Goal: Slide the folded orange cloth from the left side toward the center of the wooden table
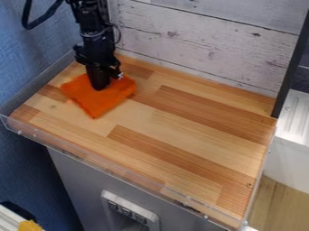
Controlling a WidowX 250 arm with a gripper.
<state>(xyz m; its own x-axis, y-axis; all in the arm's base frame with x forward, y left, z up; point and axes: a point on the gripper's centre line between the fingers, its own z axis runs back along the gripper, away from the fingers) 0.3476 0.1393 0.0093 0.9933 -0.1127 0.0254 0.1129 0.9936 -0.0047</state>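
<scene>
Gripper [100, 86] at one orange cloth [92, 103], one tabletop [181, 124].

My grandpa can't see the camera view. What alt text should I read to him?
A black robot gripper points down at an orange cloth lying flat near the far left corner of a wooden countertop. Pale wooden planks rise behind it, and a blue wall is on the picture's left.
</scene>
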